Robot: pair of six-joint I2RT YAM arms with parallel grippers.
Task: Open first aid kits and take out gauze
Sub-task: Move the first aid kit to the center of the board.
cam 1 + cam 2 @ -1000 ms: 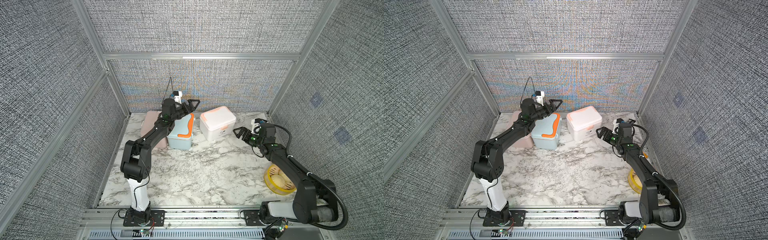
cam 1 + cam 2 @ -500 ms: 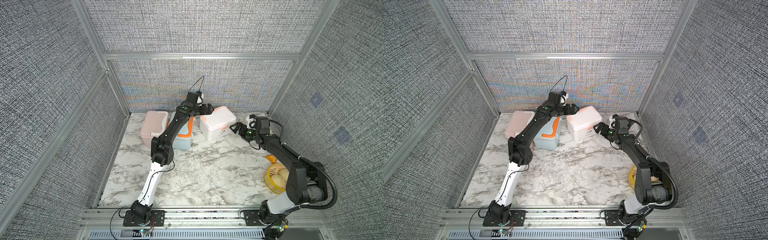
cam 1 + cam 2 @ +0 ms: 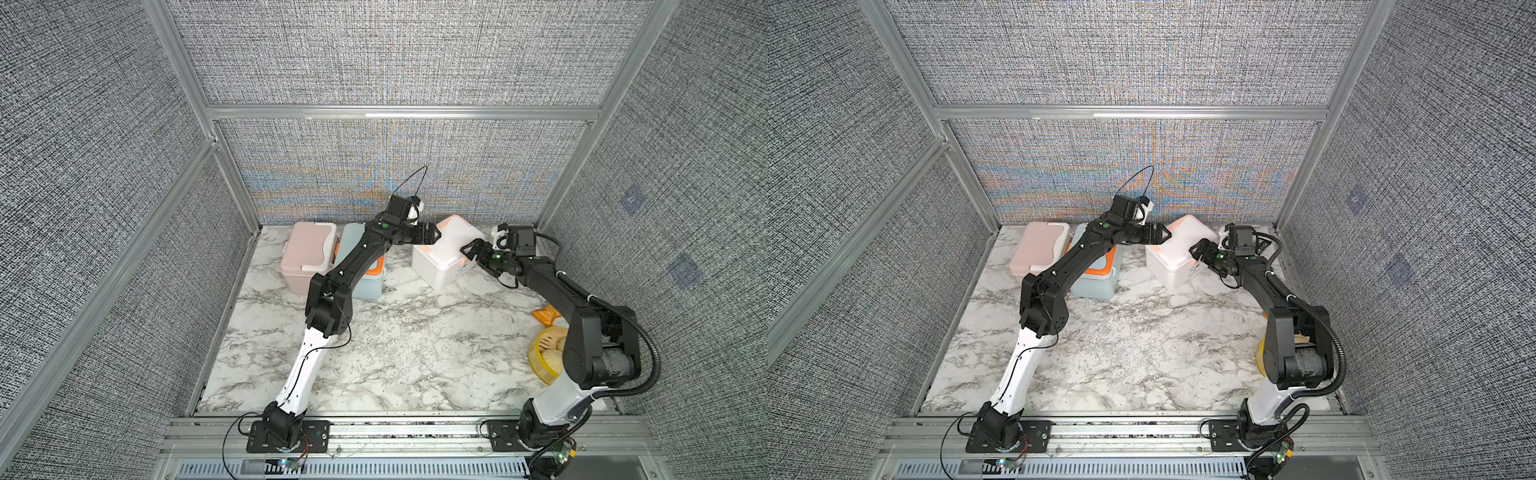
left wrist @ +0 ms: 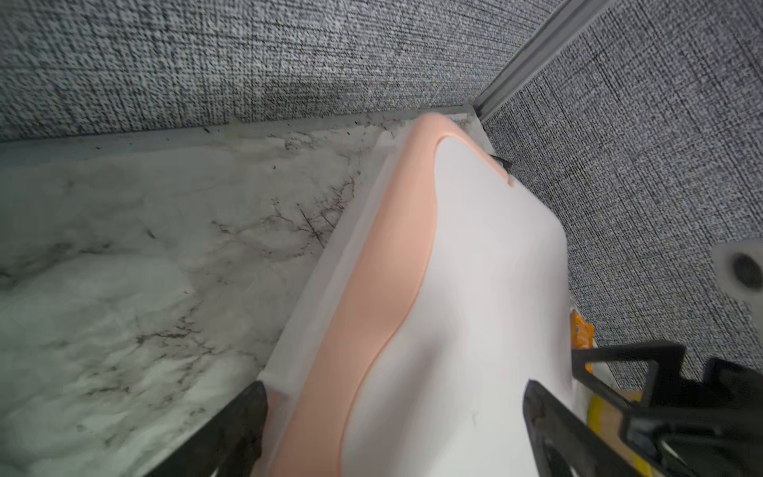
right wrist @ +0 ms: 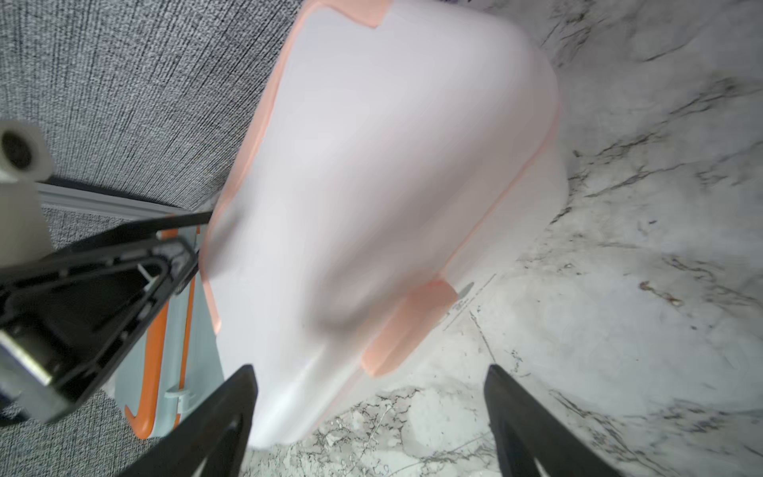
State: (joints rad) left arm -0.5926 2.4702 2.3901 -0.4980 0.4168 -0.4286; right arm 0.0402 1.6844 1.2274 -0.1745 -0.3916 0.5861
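Note:
Three first aid kits stand along the back wall, lids down: pink [image 3: 309,249] [image 3: 1040,247], light blue with orange [image 3: 368,284] [image 3: 1096,280], and white with peach [image 3: 442,257] [image 3: 1173,257], which sits askew. My left gripper [image 3: 434,235] [image 3: 1166,234] [image 4: 396,396] is open, its jaws straddling the left end of the white kit's lid [image 4: 475,289]. At the kit's right corner my right gripper [image 3: 469,251] [image 3: 1197,248] [image 5: 371,373] is open, with the peach latch [image 5: 406,326] just ahead of the jaws. No gauze is in view.
A yellow round container [image 3: 548,353] [image 3: 1259,353] and an orange packet [image 3: 546,313] lie by the right wall, partly behind the right arm. The kits sit close to the back wall and the corner post [image 4: 532,53]. The left forearm reaches over the blue kit.
My left arm has swung right from above the blue kit to the white kit's left end. My right gripper has moved in to the white kit's right corner. The white kit has turned slightly.

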